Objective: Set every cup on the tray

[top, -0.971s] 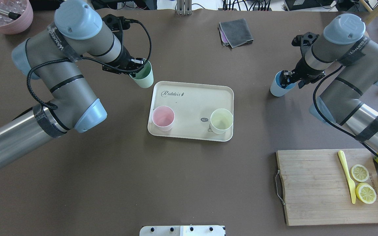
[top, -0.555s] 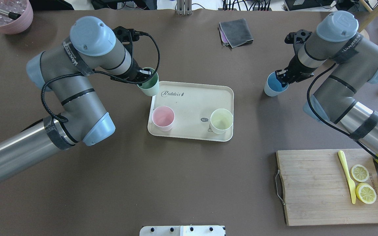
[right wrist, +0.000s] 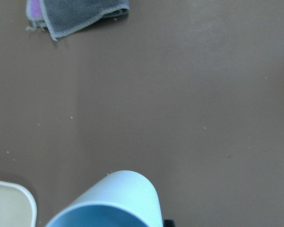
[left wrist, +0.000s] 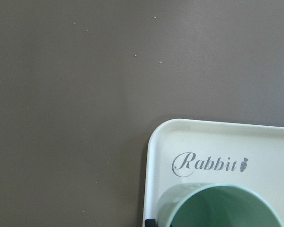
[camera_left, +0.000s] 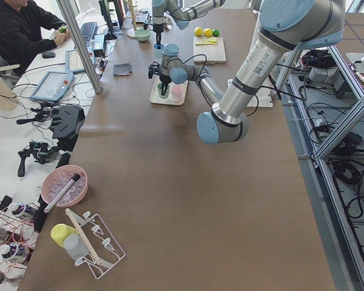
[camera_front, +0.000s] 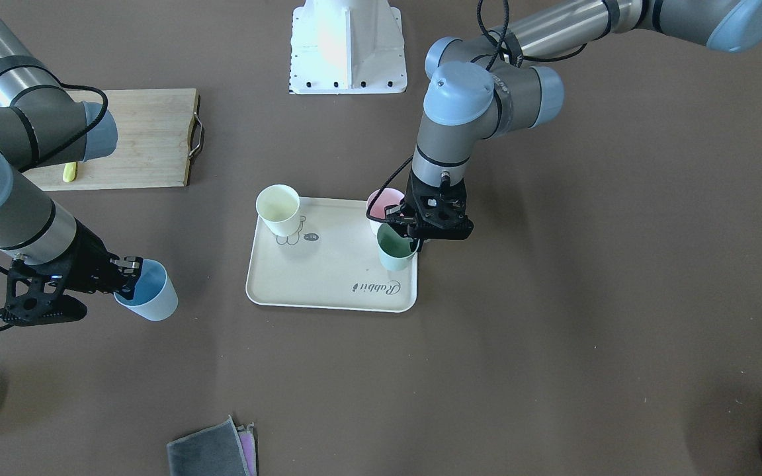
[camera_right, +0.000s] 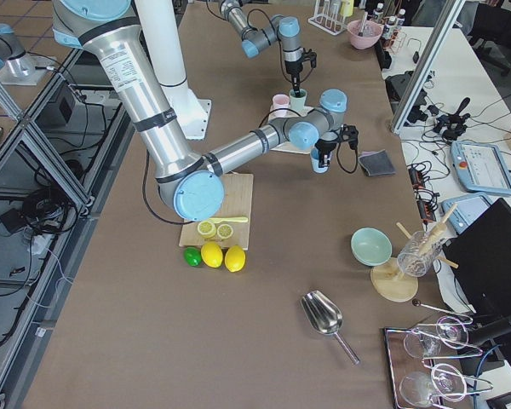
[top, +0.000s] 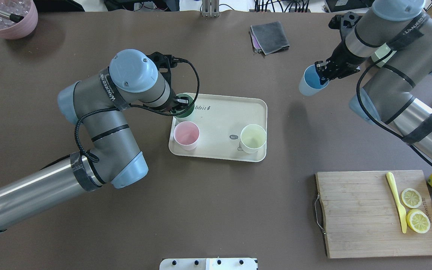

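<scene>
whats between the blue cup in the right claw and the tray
Nothing but bare brown table lies between the light blue cup in the right claw and the tray; the overhead and front-facing views show it.

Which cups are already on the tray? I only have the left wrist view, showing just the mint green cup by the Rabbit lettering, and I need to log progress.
Observer: The pink cup and the pale yellow cup stand on the tray.
Operator: And the blue one?
Observer: The light blue cup is off the tray on the robot's right, held tilted by the right tool.
Operator: Is my cup near another?
Observer: The mint green cup, in the left tool, is close beside the pink cup, on the side away from the robot.
</scene>
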